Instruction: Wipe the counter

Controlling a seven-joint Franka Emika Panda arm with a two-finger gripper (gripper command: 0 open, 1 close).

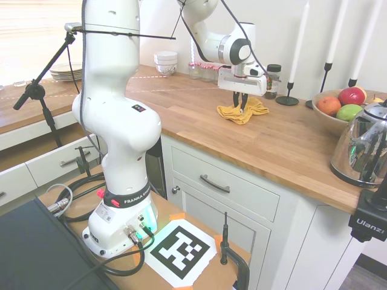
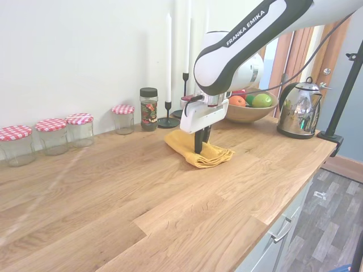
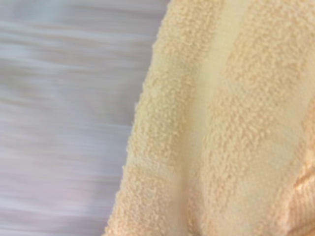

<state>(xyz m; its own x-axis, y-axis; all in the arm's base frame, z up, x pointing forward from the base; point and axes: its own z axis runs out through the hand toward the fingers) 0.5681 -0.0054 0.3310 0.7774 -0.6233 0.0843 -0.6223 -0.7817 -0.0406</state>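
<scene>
With the tool (image 2: pixel 199 148) pressed straight down into the crumpled yellow terry cloth (image 2: pixel 199 150), fingers seemingly pinched together on a fold, the long warm-brown butcher-block tabletop (image 2: pixel 142 192) lies directly beneath, its long open stretch running toward 8 o'clock in the second exterior view.

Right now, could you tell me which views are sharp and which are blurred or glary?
First exterior view: sharp, kettle reflecting. Second exterior view: sharp, soft sheen on the counter. Wrist view: the cloth close and soft, the counter beside it streaked with blur.
</scene>
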